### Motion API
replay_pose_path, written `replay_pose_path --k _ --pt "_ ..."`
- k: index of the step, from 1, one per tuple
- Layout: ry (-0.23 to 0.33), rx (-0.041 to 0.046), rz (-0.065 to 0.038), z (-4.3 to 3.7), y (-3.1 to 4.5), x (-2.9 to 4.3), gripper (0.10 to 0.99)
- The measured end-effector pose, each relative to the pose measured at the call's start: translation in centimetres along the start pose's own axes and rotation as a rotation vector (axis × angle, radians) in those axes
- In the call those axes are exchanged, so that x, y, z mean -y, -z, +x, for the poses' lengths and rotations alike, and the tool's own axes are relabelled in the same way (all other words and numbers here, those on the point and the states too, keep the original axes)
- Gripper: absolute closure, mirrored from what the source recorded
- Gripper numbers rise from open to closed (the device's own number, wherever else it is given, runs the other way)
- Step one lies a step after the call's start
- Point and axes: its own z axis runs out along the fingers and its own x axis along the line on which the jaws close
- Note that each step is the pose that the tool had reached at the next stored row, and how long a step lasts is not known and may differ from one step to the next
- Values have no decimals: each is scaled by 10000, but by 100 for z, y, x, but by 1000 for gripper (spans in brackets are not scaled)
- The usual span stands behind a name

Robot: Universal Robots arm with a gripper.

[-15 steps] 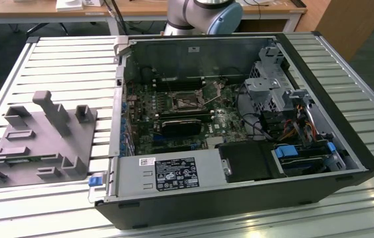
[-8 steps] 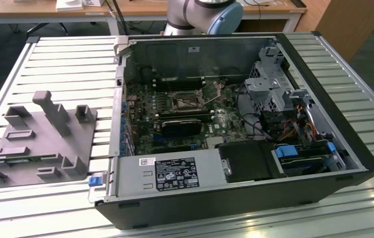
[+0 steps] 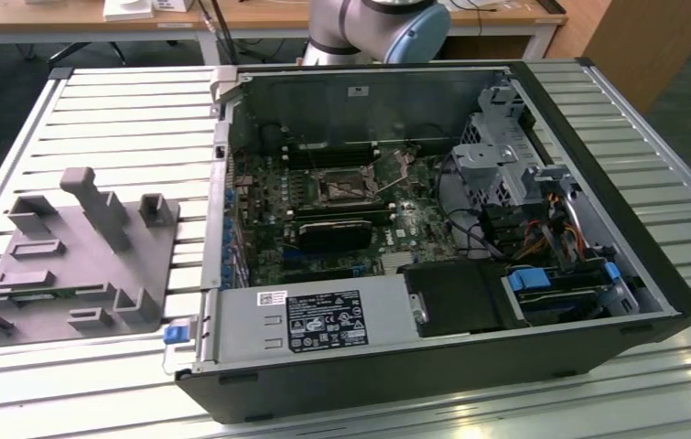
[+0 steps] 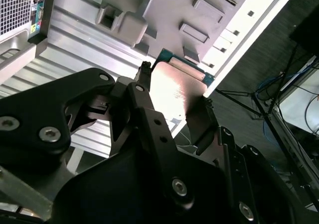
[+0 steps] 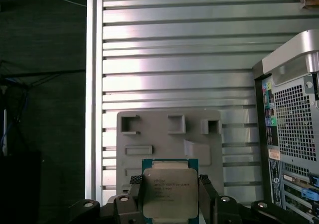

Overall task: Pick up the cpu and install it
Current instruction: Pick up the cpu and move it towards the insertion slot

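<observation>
Silver-topped cpu (image 5: 169, 190) is sitting clamped between the jaws of the gripper (image 5: 170, 200), clear of the grey fixture (image 5: 164, 134). Pickup is looking done; installing is not yet.

Grey fixture (image 3: 70, 261) beside open computer case (image 3: 443, 389) on slatted table (image 3: 113, 101).

Your gripper (image 4: 175, 86) has its two black fingers (image 4: 144, 102) clamped on opposite edges of the cpu (image 4: 172, 92); its flat face glares with light and its green rim shows at the far edge. Beyond it you see the grey fixture (image 4: 164, 10) on the slatted table (image 4: 75, 35), with a computer case (image 4: 20, 5) nearby
</observation>
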Motion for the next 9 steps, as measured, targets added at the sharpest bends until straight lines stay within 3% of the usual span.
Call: replay_pose_path --k 9 --pt "0 0 0 -143 -3 -7 549"
